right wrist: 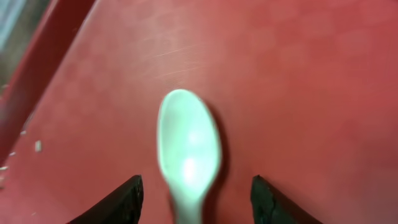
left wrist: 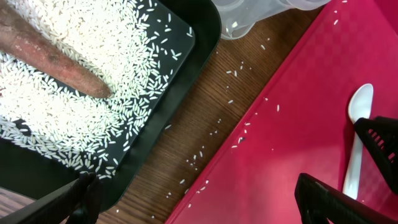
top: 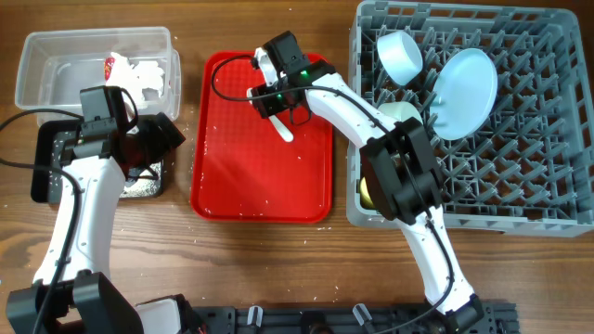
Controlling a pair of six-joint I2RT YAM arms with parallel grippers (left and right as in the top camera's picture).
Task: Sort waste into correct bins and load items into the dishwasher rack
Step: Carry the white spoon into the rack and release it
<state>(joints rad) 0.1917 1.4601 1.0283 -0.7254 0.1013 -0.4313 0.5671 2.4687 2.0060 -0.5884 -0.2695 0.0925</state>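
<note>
One big grey dishwasher rack (top: 520, 186) fills the right side of the wood table (top: 167, 269). A pale blue plate (top: 461, 93) leans on edge in its back half, w/ a pale blue bowl (top: 401, 56) tipped on its side just left of the plate. A second pale bowl (top: 401, 113), colour hard to read, sits in front of that, partly behind the right arm (top: 408, 176). A bit of yellow cup (top: 366, 193) shows at the rack's front-left corner, mostly hidden by the same arm.

Next in size, the red serving tray (top: 232, 186) lies flat at centre, right beside the rack's left wall; they don't touch. The clear plastic tub (top: 46, 65) at back left holds crumpled white napkins (top: 148, 76) and a red-and-white wrapper (top: 110, 65) in its right half.

The black tray (left wrist: 202, 37) sits in front of the tub, largely under the left arm (top: 88, 186) in the overhead view. The left wrist view shows the long brown root piece (left wrist: 53, 56) lying in it on loose white rice (left wrist: 93, 118). The left gripper (left wrist: 205, 199) hovers over the bare wood btwn black tray and red tray, jaws wide apart, holding nothing.

The white plastic spoon (right wrist: 186, 143) lies on the back-right part of the red tray. The right gripper (right wrist: 196, 202) is low over it, fingers spread either side of the handle, not closed on it. Stray grains (left wrist: 233, 106) dot the wood and the red tray's edge.
</note>
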